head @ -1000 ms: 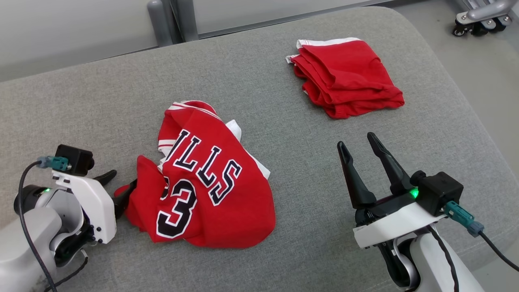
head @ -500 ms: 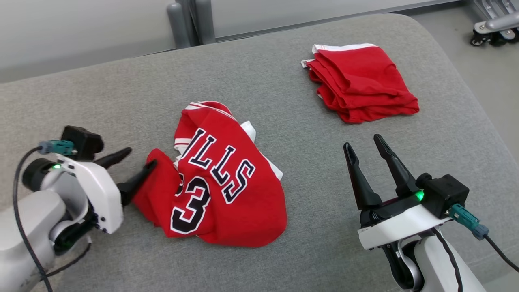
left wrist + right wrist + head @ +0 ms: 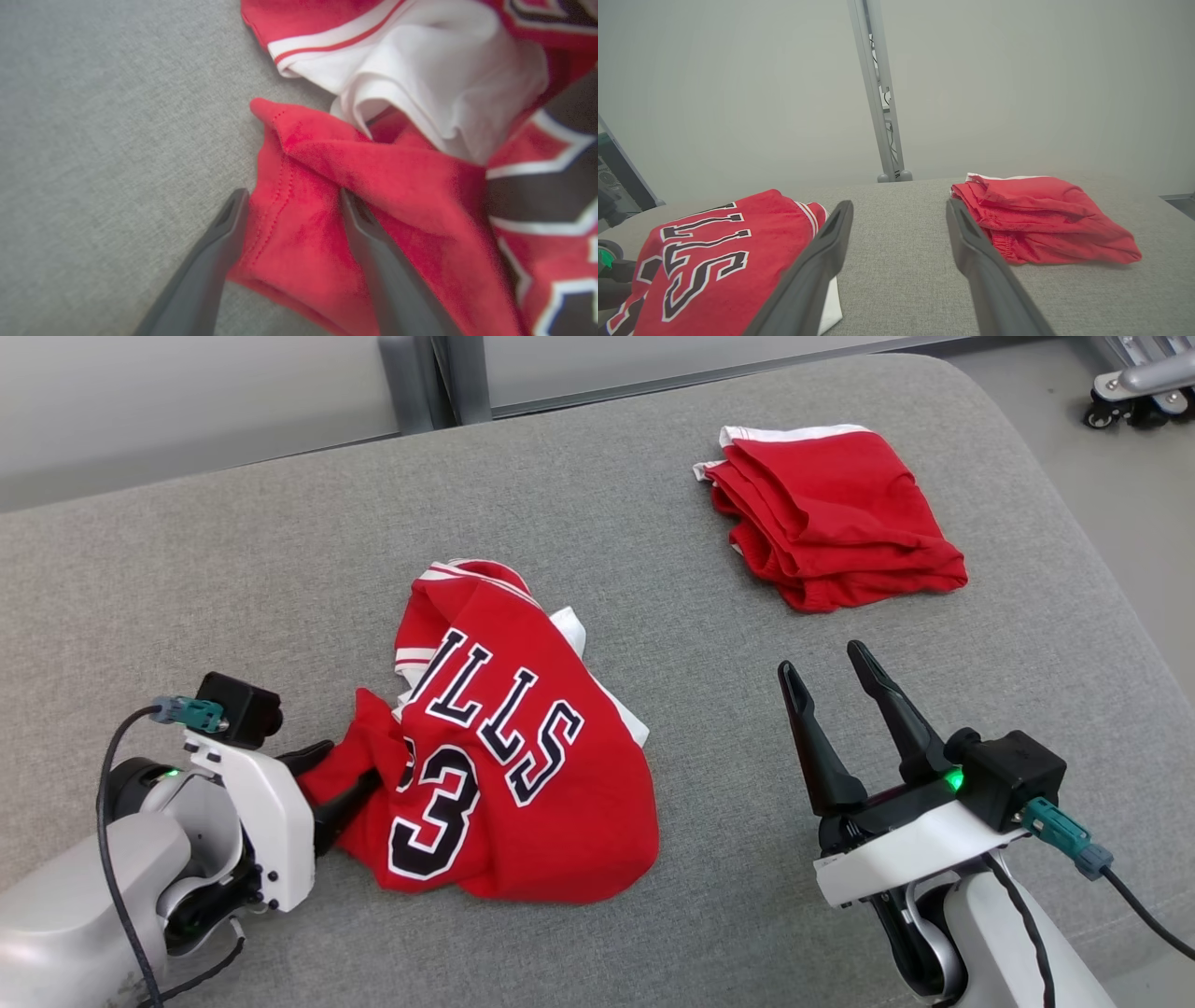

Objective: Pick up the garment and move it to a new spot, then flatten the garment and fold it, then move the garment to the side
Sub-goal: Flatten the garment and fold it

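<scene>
**Left end effector astride the jersey's edge**

Head view: the left end effector [image 3: 350, 763] stands wide open with a red fold of the crumpled jersey [image 3: 523, 784] between its fingers, not clamped. The jersey lies mid-bench [image 3: 233, 597]. The right end effector [image 3: 820, 658], wide open and empty, hovers over bare bench between the jersey and the folded shorts [image 3: 831, 513], which lie near the far right edge.

Left wrist view: the stitched hem lies between the fingers, and bare bench is on the left.

Right wrist view: a post [image 3: 878, 93] stands behind the far edge.
</scene>
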Available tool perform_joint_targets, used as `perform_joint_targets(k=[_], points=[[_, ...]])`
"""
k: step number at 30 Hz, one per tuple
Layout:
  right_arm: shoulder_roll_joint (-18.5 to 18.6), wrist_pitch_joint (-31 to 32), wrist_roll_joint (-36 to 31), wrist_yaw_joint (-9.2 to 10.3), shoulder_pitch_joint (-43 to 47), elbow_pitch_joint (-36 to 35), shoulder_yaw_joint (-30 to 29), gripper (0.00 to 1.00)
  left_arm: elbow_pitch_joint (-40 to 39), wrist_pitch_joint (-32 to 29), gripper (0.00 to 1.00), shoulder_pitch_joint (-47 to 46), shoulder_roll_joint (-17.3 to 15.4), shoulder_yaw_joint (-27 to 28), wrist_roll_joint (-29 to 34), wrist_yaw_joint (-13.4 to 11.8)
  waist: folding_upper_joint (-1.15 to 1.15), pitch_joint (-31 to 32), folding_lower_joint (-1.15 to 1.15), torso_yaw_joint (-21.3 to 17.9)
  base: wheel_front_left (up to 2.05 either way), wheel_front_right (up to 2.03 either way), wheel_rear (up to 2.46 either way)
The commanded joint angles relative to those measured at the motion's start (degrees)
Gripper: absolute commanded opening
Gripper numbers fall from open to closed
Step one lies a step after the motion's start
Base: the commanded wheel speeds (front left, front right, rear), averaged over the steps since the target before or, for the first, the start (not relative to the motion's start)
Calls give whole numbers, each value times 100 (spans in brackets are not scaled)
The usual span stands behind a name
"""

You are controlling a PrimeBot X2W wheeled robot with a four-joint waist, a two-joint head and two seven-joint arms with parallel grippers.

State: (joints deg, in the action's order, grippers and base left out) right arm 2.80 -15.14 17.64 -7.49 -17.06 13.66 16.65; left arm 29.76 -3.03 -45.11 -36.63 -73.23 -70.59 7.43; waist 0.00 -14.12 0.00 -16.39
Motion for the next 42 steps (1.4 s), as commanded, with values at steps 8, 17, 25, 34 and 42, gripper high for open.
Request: perform_joint_targets(k=[8,17,25,34,42], points=[[24,-10,-24,0,-25,-46,-67,100,334,78,0,112,-6,-18,-89,-2,0,1,0,-28,0,0,0],[25,-10,-69,0,103,-85,-145,100,288,909,0,-148,-203,-1,-14,-1,0,229,0,260,0,0,0],[24,-10,-116,0,232,-51,-230,100,416,1529,0,-20,-207,13,98,-1,0,476,0,687,0,0,0],[23,-10,-169,0,357,-2,-323,100,226,1807,0,377,-283,430,264,-540,0,632,0,1240,0,0,0],[25,-10,-204,0,360,69,-322,100,-337,1818,0,958,-347,1289,596,-1048,0,643,0,1562,0,0,0]])
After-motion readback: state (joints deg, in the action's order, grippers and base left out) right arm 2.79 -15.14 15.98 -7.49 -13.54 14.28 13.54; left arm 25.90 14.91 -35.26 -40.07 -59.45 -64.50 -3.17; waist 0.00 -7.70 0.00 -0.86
